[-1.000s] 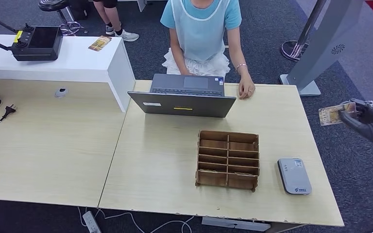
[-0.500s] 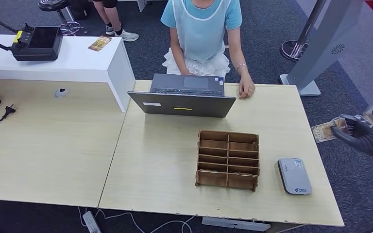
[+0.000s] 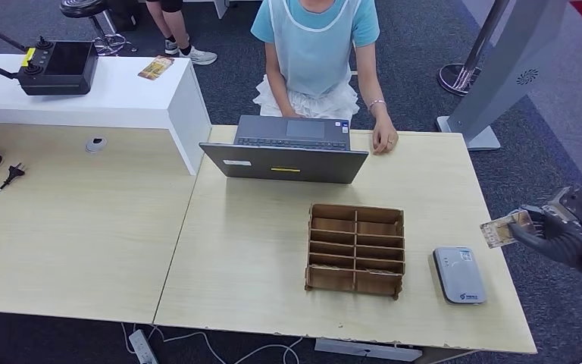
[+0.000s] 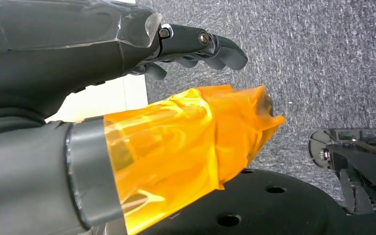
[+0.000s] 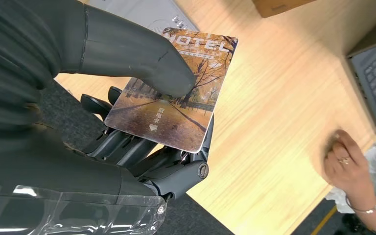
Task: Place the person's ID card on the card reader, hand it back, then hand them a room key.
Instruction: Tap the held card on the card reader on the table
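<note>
Card [image 5: 174,90] sits in the right robot hand [image 3: 553,231], thumb clamped on its face, fingers [image 5: 142,147] backing it from behind. It hangs off the desk's [image 3: 258,250] right edge, just beside the card reader [image 3: 459,274], not over it yet. Print reads "HOTEL" above an autumn tree-lined road, so it looks like a room key, not an ID; smaller text too fine to read.

Step in hand looks like the card going to the card reader; the person's hand [image 3: 384,139] rests by the laptop [image 3: 288,152]. To do it well: keep the card flat, free edge leading, bring it down onto the card reader, keep hold of it.

Left robot hand [image 4: 127,58] hangs over carpet, fingers loosely curled, holding nothing.
</note>
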You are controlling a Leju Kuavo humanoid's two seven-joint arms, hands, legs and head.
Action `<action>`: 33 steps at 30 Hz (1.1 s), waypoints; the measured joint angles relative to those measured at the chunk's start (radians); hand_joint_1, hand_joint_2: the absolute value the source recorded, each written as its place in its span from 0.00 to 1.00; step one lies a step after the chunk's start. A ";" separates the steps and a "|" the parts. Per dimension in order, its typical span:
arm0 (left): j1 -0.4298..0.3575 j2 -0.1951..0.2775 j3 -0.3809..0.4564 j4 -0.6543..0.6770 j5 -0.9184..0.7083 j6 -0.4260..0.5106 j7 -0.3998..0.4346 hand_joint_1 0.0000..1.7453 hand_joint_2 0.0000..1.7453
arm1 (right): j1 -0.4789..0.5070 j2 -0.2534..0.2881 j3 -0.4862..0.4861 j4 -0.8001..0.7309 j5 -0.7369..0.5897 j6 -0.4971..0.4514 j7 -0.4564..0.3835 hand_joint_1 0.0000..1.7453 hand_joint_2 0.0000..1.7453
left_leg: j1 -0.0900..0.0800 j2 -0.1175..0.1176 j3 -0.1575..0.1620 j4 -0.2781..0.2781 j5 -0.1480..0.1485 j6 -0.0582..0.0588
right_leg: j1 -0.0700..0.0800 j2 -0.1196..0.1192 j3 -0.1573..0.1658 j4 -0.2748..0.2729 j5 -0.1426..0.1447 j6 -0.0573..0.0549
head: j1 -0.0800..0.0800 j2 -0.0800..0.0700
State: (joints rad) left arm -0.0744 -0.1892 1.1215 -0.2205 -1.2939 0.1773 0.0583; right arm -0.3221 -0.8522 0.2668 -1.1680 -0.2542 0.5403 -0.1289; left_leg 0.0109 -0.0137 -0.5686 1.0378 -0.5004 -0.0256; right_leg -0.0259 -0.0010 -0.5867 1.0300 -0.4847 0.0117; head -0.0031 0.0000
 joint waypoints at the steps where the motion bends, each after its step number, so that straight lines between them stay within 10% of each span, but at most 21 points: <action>1: 0.000 0.000 0.000 0.000 -0.001 0.000 0.000 0.00 0.00 | 0.004 0.000 0.001 -0.001 0.005 -0.001 0.000 1.00 1.00 | 0.000 0.000 0.000 0.000 0.000 0.000 | 0.000 0.000 0.000 0.000 0.000 0.000 | 0.000 0.000; 33: -0.001 -0.002 -0.002 0.000 -0.018 -0.003 0.006 0.00 0.00 | 0.085 0.080 0.043 -0.008 0.130 -0.081 -0.001 1.00 1.00 | 0.000 0.000 0.000 0.000 0.000 0.000 | 0.000 0.000 0.000 0.000 0.000 0.000 | 0.000 0.000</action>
State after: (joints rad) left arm -0.0754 -0.1909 1.1200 -0.2205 -1.3118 0.1746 0.0643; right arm -0.2369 -0.7719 0.3098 -1.1756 -0.1246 0.4591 -0.1300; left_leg 0.0109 -0.0133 -0.5685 1.0377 -0.5004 -0.0256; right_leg -0.0259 -0.0009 -0.5867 1.0300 -0.4847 0.0118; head -0.0031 0.0000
